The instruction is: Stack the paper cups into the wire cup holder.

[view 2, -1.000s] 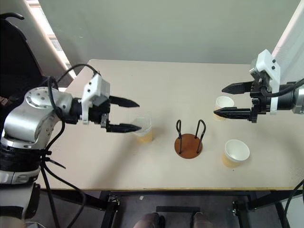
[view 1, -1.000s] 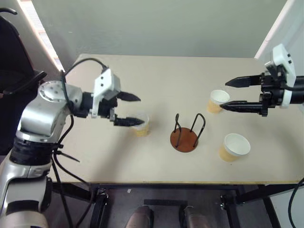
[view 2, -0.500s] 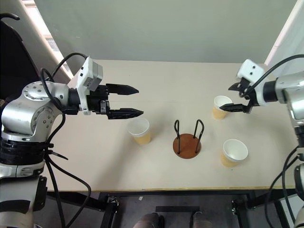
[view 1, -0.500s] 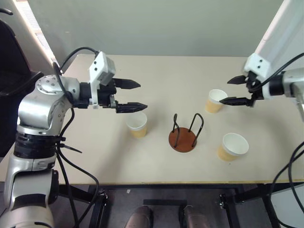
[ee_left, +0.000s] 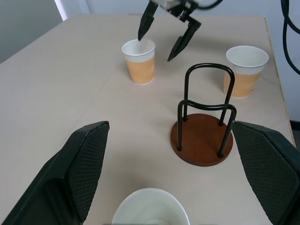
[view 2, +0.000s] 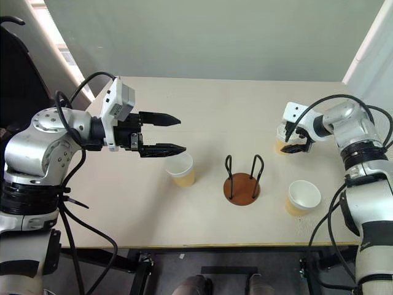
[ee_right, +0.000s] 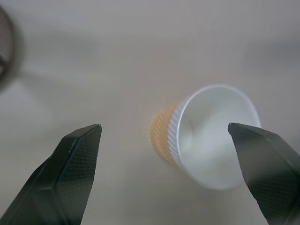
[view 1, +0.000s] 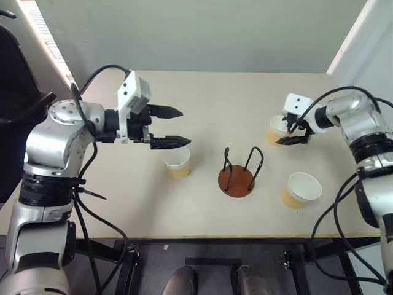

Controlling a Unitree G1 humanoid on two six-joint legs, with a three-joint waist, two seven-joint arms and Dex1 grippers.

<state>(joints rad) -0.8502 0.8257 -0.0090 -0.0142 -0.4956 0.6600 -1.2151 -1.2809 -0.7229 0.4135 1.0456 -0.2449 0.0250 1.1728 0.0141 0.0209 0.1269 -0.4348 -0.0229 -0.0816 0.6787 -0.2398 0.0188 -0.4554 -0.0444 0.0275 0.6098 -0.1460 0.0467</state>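
Right end effector point(view 1: 291, 131) spread wide above tan tapered paper cup point(view 1: 276, 131) near surface's point(view 1: 202, 92) far right edge, probably lining up a grab. Left end effector point(view 1: 177, 127) open too, hovering empty above another tan cup point(view 1: 178, 162). Reddish-brown disc wire holder point(view 1: 237, 178) empty toward front edge.

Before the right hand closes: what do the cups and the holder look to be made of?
The cups look like paper: matte tan ribbed sleeve, white inside, rolled white rim, so probably easy to crush. The holder seems to have thin black metal wire loops, smooth and slightly glossy, standing on a reddish-brown disc that may be wood or plastic. The table has a matte beige top, likely laminate.
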